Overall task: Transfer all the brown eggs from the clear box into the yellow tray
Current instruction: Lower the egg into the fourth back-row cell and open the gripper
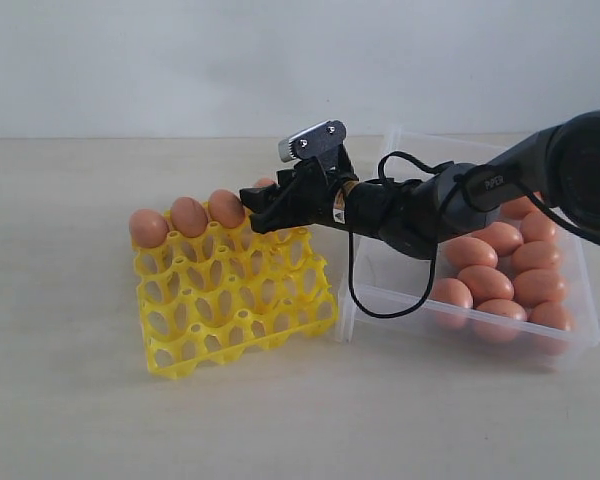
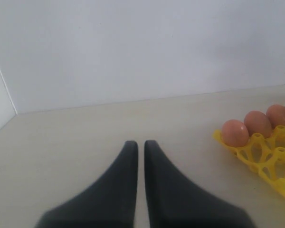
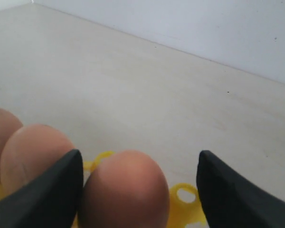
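Yellow tray (image 1: 235, 300) sits near left on the worktop (image 1: 80, 420), three eggs (image 1: 189, 216) along its far row. My right tool (image 1: 252, 208) stands apart around a fourth egg (image 3: 126, 190) at the far right cup. More eggs lie in the box (image 1: 375, 280), right. My left tool (image 2: 140, 148) is together, well left of the tray.

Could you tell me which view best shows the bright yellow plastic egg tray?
The exterior view shows nearly all the bright yellow plastic egg tray. The left wrist view catches one corner, the right wrist only slivers.
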